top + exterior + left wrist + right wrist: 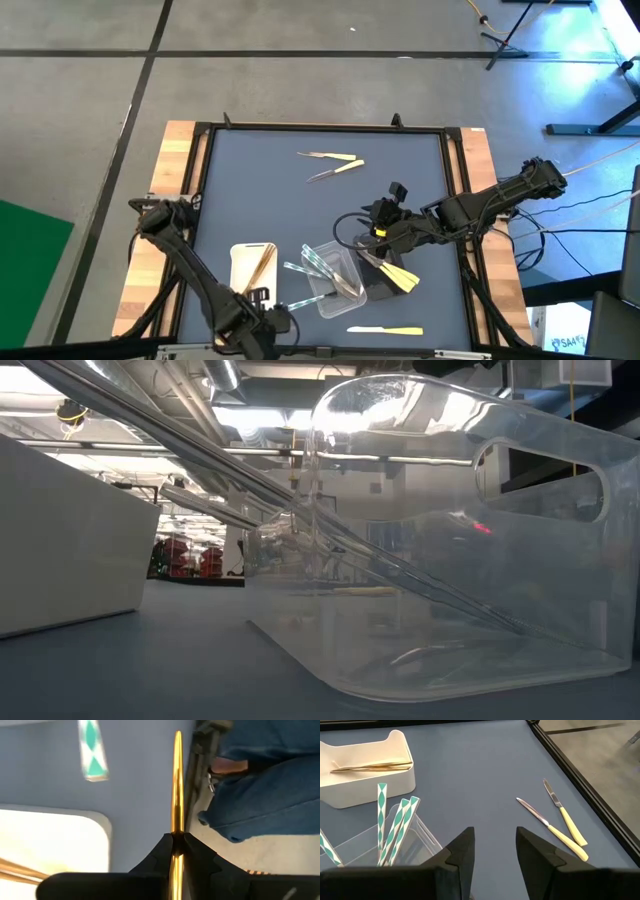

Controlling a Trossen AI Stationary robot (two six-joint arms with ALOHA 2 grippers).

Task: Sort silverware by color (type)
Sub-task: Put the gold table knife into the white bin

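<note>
My left gripper (176,845) is at the table's near edge, beside the white tray (240,262), and is shut on a thin gold metal utensil (177,780). More gold utensils (262,266) lie in that tray. Green-and-white patterned clear utensils (395,827) lean in the clear tray (338,290). Pale yellow ones (398,274) lie across the black tray (378,290). My right gripper (493,851) is open and holds nothing; it hovers over the mat just beyond the clear and black trays. Two yellow-handled knives (560,822) lie on the far part of the mat, and one (386,330) lies near the near edge. My left gripper pinches the gold metal utensil (176,831) between its two fingers. The utensil shows edge-on and runs along the fingers. Its free end (177,745) sticks far out past the fingertips, over the mat by the near edge. Which end is held is hidden by the fingers.
One patterned utensil (305,300) leans out of the clear tray toward my left gripper. A person in blue jeans (260,785) stands right at the near edge. The raised table frame (580,785) borders the mat. Bare mat (260,190) lies on the far left.
</note>
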